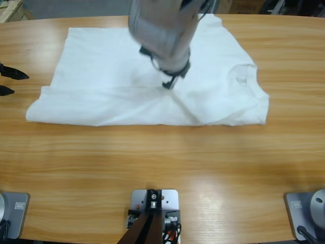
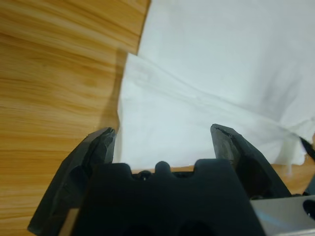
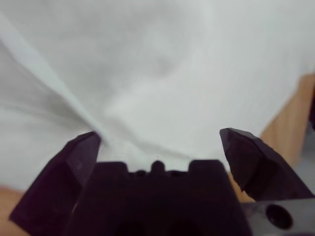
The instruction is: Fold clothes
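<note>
White T-shirt (image 1: 127, 76) lies flat, its corner before the left fingers (image 2: 101, 142) and its middle beneath the right fingers (image 3: 83, 147), both spread

No text can be read; the T-shirt (image 1: 152, 81) bears only a small dark mark inside the neckline, illegible.

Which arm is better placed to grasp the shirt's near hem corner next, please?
Left, probably. The left gripper sits just off the shirt's hem end, fingers open and facing that corner. The right gripper hangs over the shirt's middle, farther away.
</note>
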`<state>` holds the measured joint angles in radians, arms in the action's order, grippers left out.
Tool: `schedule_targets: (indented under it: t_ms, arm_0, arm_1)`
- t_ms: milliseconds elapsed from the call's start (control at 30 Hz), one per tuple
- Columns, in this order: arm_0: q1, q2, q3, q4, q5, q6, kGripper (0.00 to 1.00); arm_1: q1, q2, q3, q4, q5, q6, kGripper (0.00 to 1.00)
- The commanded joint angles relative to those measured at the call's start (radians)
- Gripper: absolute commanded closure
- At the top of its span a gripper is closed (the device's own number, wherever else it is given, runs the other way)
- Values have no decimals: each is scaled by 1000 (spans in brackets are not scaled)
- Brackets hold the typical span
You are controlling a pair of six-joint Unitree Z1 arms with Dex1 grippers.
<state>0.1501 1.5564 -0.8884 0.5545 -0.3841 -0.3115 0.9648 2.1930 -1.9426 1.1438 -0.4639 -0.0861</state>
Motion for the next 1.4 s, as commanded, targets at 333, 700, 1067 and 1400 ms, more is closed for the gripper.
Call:
schedule_targets:
  t_ms: [333, 700, 1067, 1400]
  arm_0:
    - [89, -56, 73, 33, -142, -87, 248]
    - [227, -41, 205, 7, -278, -181, 248]
    - [190, -146, 333, -49, -192, -341, 248]
    - [109, -207, 467, -245, -81, -468, 247]
  arm_1:
    - [-236, -561, 177, 144, 308, 174, 0]
    - [-274, -730, 309, 131, 352, 224, 0]
    - [-274, -743, 321, 122, 360, 224, 0]
    - [-305, -754, 327, 120, 365, 215, 0]
